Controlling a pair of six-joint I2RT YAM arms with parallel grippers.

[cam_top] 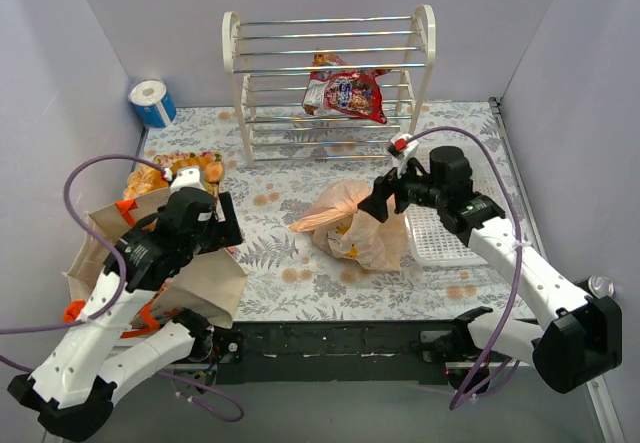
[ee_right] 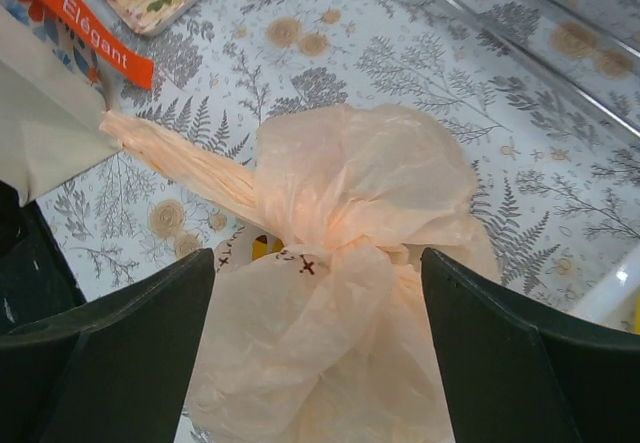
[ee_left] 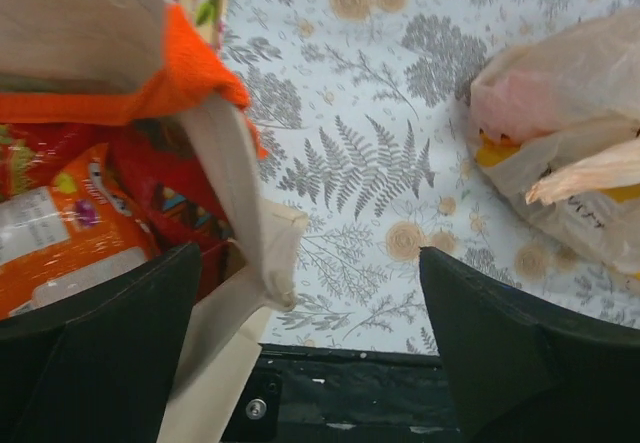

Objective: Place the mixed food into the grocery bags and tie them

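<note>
The beige canvas tote (cam_top: 195, 278) with orange handles (ee_left: 185, 73) lies open at the left. Red and orange snack packets (ee_left: 70, 233) show inside it. My left gripper (cam_top: 222, 225) hovers over the tote's mouth, open (ee_left: 308, 255), with the tote's edge (ee_left: 250, 233) between its fingers, untouched. The peach plastic bag (cam_top: 355, 225) sits mid-table, knotted at the top (ee_right: 350, 233), with a twisted tail (ee_right: 190, 168) pointing left. Yellow shows through its skin. My right gripper (cam_top: 385, 198) stands open (ee_right: 318, 255) astride the knot, holding nothing. More red snack packets (cam_top: 350, 93) lie on the rack.
A white wire rack (cam_top: 330, 38) stands at the back. A white lattice basket (cam_top: 435, 233) sits right of the plastic bag. A floral tray of pastries (cam_top: 175, 168) lies behind the tote, and a blue-wrapped paper roll (cam_top: 152, 103) in the back left corner. Grey walls close in the sides.
</note>
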